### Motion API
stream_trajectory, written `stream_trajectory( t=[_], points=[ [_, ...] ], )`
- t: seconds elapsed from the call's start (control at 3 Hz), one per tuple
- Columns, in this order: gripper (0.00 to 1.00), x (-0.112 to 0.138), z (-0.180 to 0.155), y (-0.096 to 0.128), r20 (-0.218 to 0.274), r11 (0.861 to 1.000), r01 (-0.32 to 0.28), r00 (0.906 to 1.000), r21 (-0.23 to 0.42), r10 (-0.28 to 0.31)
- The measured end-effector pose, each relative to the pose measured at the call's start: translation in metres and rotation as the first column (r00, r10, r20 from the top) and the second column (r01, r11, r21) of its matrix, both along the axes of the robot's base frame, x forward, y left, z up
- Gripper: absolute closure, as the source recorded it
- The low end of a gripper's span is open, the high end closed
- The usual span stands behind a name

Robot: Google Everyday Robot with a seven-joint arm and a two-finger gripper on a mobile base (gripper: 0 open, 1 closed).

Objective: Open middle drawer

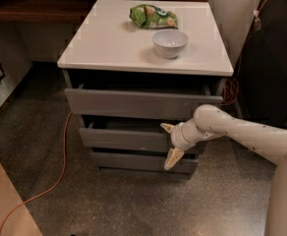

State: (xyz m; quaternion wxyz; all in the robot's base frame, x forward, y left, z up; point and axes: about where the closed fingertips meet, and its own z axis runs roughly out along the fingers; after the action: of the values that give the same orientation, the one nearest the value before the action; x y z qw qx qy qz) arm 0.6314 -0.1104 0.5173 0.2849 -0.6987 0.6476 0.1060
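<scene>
The middle drawer (126, 138) is a shallow grey drawer with a flat, handleless front, second of three in a white-topped cabinet (109, 48). It stands pulled out a little, with a dark gap above its front. My gripper (170, 143) is at the right part of that front, on a white arm that reaches in from the right. It is open: one finger (167, 127) is at the front's top edge and the other finger (172, 158) hangs below its bottom edge. The taller top drawer (138, 103) also stands slightly out. The lowest drawer (138, 162) sits further in.
A white bowl (170, 43) and a green snack bag (152, 15) lie on the cabinet top. An orange cable (60, 166) runs over the speckled floor at the left. A dark cabinet (276, 58) with an orange cable stands at the right, and a wooden shelf (30, 6) at the back left.
</scene>
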Motion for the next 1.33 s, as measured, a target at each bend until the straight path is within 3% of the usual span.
stream_trajectory(
  t=[0.67,1.33],
  points=[
    [0.0,0.021,-0.033,0.014,0.012,1.0,0.007,0.9999,0.013,-0.007],
    [0.0,0.071,-0.067,0.028,0.04,1.0,0.003,0.9992,-0.031,-0.002]
  ],
)
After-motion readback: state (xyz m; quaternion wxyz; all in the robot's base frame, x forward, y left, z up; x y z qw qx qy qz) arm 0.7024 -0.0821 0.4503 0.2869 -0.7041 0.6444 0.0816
